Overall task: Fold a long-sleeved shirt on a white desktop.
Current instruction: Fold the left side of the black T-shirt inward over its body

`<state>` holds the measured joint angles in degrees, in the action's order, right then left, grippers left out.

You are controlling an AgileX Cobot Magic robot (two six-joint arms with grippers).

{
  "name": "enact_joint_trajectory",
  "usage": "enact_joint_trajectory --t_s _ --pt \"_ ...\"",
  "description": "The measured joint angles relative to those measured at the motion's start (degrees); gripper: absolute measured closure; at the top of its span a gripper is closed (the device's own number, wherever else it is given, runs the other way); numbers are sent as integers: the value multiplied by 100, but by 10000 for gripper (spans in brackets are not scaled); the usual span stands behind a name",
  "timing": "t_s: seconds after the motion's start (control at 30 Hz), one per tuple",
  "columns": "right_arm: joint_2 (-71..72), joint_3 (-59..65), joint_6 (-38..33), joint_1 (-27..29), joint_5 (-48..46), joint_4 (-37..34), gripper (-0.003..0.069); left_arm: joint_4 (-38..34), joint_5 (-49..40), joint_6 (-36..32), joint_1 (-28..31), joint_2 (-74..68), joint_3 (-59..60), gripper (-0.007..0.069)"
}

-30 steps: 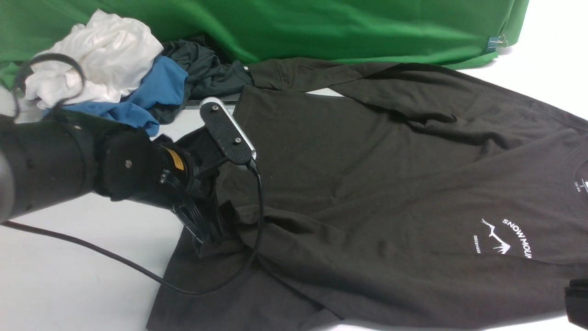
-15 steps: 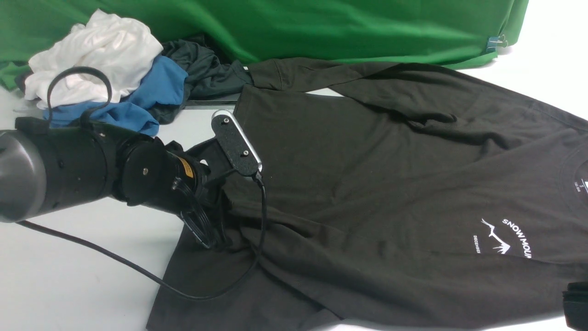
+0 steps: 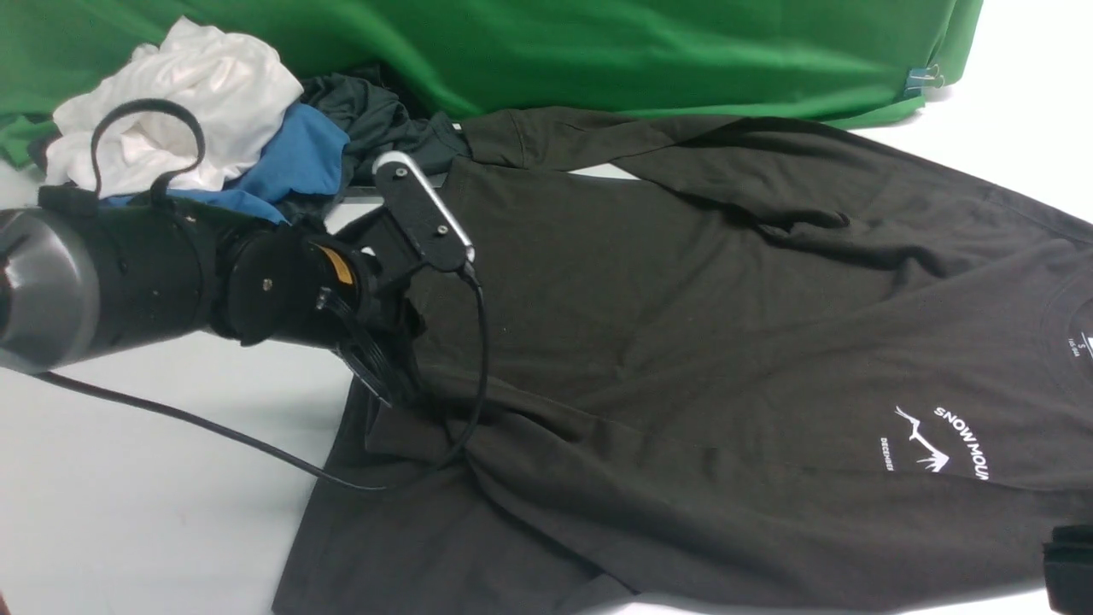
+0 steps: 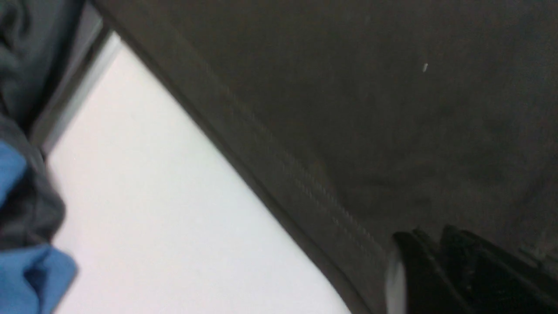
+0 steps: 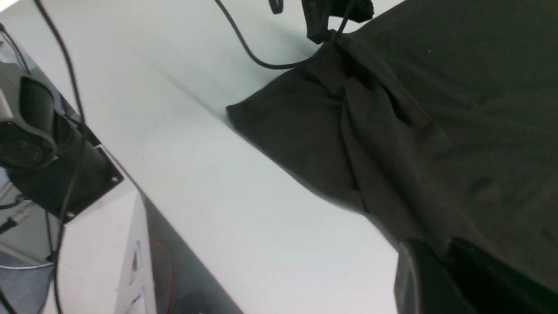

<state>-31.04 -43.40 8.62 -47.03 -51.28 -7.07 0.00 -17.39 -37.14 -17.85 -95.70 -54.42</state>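
The dark long-sleeved shirt lies spread across the white desktop, its white mountain logo at the right and one sleeve folded across the far side. My left gripper is at the shirt's left hem, shut on a bunch of the cloth and holding it a little off the table. In the left wrist view its jaws stand close together on the stitched hem. My right gripper sits at the near right corner, and its jaws are nearly shut in the air, well above the shirt.
A heap of white, blue and dark grey garments lies at the back left. A green cloth hangs along the back. A black cable trails from the left arm over the table. The desk's near edge shows in the right wrist view.
My left arm has moved a little toward the far side with the hem, so the cloth by it now stands up off the table. The right gripper has stayed put.
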Motion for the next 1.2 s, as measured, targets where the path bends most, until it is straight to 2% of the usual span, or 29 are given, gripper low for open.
enact_joint_trajectory --t_s 0.03,0.07,0.13,0.17,0.23,0.33,0.47,0.6,0.7,0.8,1.03,1.2 --pt "0 1 0 0 0 -5 566 0 -26 35 5 9 0 484" --pt "0 13 -13 0 0 -33 566 -135 -296 331 4 131 -21 433" --pt "0 18 -59 0 0 -41 566 -595 -882 836 4 426 -21 380" --pt "0 18 -59 0 0 -41 566 -681 -1023 862 4 457 -21 375" --pt "0 18 -97 0 0 -47 566 -1055 -1848 1025 4 746 22 364" --pt "0 22 -203 0 33 -49 566 -1247 -2260 1060 4 841 305 367" --pt "0 22 -277 0 165 -54 566 -1294 -1849 1060 4 808 724 357" --pt "0 22 -301 0 203 -54 565 -1209 -1393 1201 4 716 814 285" --pt "0 22 -323 0 216 -54 565 -1029 -1187 1355 4 595 814 257" --pt "0 25 -343 0 216 -54 561 -880 -618 1671 11 333 819 229" --pt "0 25 -343 0 211 -54 552 -880 -244 1792 11 -153 819 232" --pt "0 25 -349 0 193 -54 549 -901 -178 1794 11 -202 795 279"
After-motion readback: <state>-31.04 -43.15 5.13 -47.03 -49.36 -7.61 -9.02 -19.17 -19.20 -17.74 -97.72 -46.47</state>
